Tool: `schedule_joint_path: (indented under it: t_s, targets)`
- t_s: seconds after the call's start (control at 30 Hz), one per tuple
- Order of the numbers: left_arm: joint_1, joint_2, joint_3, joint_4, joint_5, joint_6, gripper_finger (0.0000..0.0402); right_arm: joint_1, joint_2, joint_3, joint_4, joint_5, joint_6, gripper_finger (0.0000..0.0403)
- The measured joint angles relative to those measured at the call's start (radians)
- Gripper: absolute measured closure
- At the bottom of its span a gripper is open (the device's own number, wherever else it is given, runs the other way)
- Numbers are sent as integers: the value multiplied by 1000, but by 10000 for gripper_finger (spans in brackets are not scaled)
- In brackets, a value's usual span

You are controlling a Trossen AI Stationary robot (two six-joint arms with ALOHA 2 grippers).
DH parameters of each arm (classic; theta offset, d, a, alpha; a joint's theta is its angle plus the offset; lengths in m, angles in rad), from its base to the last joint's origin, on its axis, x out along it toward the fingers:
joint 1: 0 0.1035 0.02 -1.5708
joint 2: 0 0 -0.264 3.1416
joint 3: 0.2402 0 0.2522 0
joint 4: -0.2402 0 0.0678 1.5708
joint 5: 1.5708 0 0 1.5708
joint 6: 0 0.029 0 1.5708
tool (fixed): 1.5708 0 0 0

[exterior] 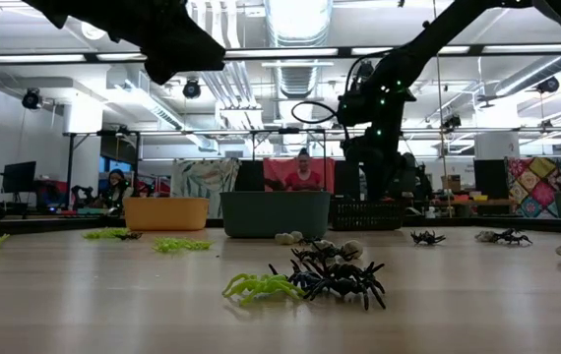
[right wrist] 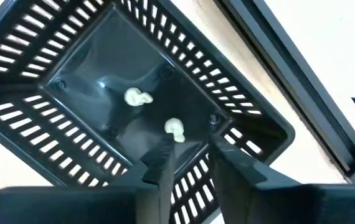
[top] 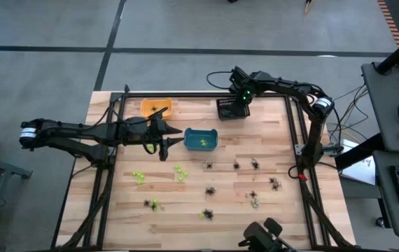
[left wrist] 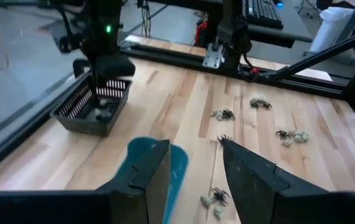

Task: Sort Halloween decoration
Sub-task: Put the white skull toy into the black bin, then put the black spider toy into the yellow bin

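Two pale trinkets point(right wrist: 139, 98) lay on the black bin's point(top: 232, 108) floor; others, green, dark and pale, sat scattered over the table point(top: 269, 140). Right pincer point(right wrist: 190, 158) hung just over that bin, jaws narrowly parted, empty; drop step apparently done. Next: lift clear of the rim, return for another. Left pincer point(left wrist: 195, 177) waited open beside the teal bin point(top: 201, 139). Open room mid-table.
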Motion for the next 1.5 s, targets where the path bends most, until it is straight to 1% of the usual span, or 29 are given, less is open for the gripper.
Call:
schedule_joint_path:
  t_s: [0.17,0.27,0.37,0.5,0.6,0.7,0.77,0.93,1.1,1.2,1.27,1.37,1.5]
  targets:
    - [0,0,0,-59,0,-93,269,10,-20,3,-24,-13,22,284]
    - [0,0,0,-121,0,-178,269,32,-58,-1,-55,-58,26,279]
    - [0,0,0,-209,-2,-289,269,71,-111,-13,-68,-80,26,278]
    - [0,0,0,-379,-30,-459,269,148,-196,-30,-66,-80,37,284]
    - [0,0,0,-517,-70,-584,269,222,-263,-55,-38,-79,42,289]
    - [0,0,-10,-599,-86,-683,269,303,-332,-94,18,-79,44,295]
    - [0,0,-21,-616,-87,-719,269,355,-377,-115,48,-79,55,299]
    - [-8,0,-41,-611,-88,-760,269,479,-474,-176,149,-79,76,307]
    - [-58,0,-65,-604,-91,-776,269,576,-547,-253,288,-79,69,314]
    - [-91,0,-88,-588,-128,-793,269,615,-577,-315,391,-79,61,317]
    - [-112,0,-102,-565,-155,-791,269,628,-588,-356,467,-79,27,319]
    - [-160,1,-134,-527,-205,-701,269,636,-591,-398,558,-79,-16,321]
    - [-236,1,-194,-421,-273,-552,269,636,-582,-411,588,-78,-27,319]
